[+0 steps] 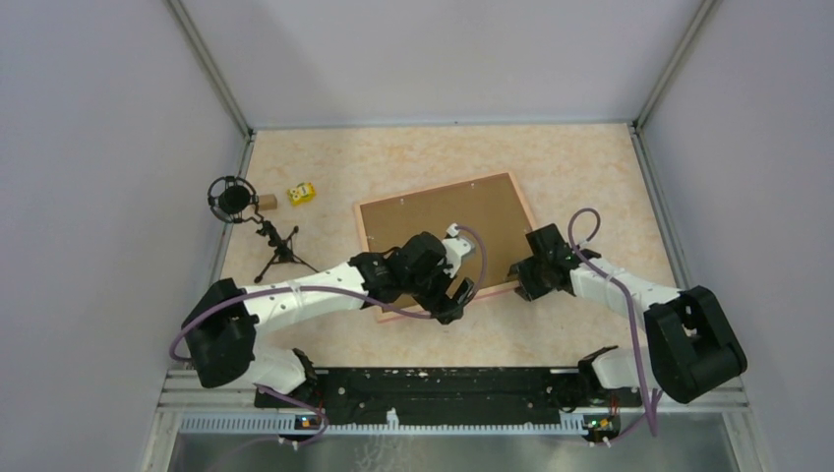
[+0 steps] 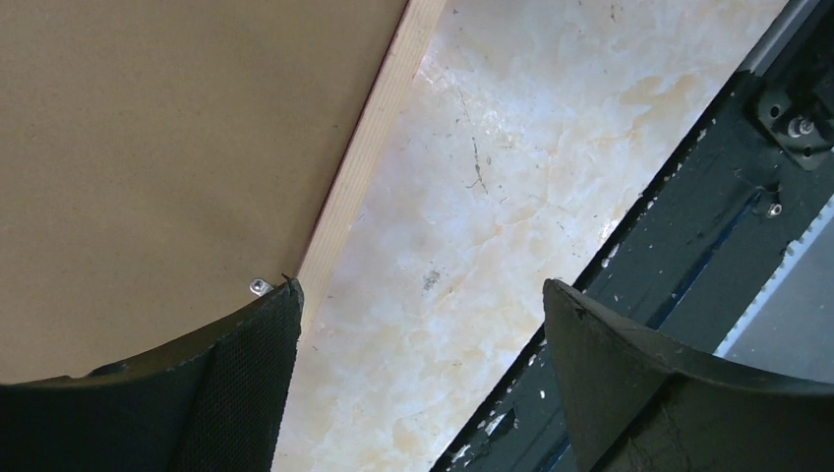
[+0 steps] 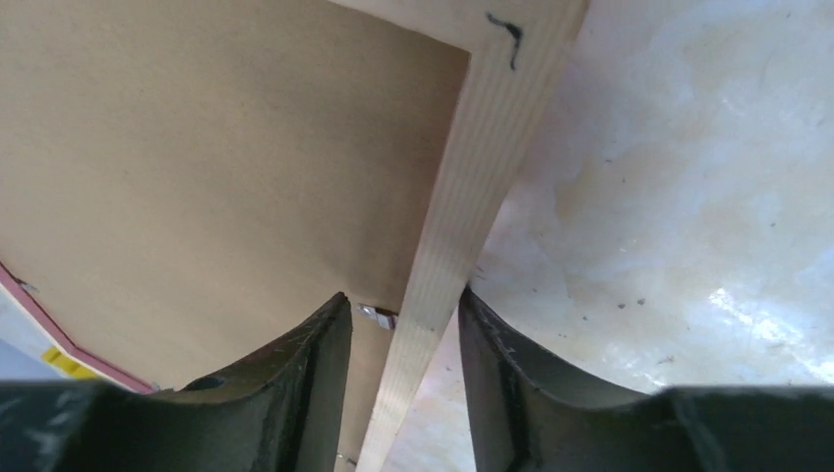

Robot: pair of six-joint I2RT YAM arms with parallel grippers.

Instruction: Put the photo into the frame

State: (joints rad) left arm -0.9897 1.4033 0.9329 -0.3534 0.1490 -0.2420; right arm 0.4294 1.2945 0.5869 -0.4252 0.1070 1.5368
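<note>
**A:** Closest to us are the right arm's two dark fingers, and a pale wooden rail of the frame runs up between them.

**B:** Are the right jaws clamped on it?

**A:** We cannot tell. The outer finger seems to touch the rail's outside edge. On the inner side we see a sliver of gap, with a small metal tab showing in it.

**B:** Then from the biggest thing down. The marbled beige surface carries the frame, which lies flat near the middle, at a slant, back side up.

**A:** The brown backing board sits inside the frame and fills it rail to rail. From above we see only a thin pink edge around it.

**B:** The left arm reaches over the frame's near rail. The right arm comes in at the frame's near-right corner.

**A:** The left jaws are released, spread wide, grasping nothing. One finger hangs above the board just inside that near rail, and the other is above bare surface outside the frame.

**B:** Well left of the frame stands a black microphone on a small tripod.

**A:** Between it and the frame's far-left corner we spot a yellow block, with a smaller brown block just beside the microphone.
</note>
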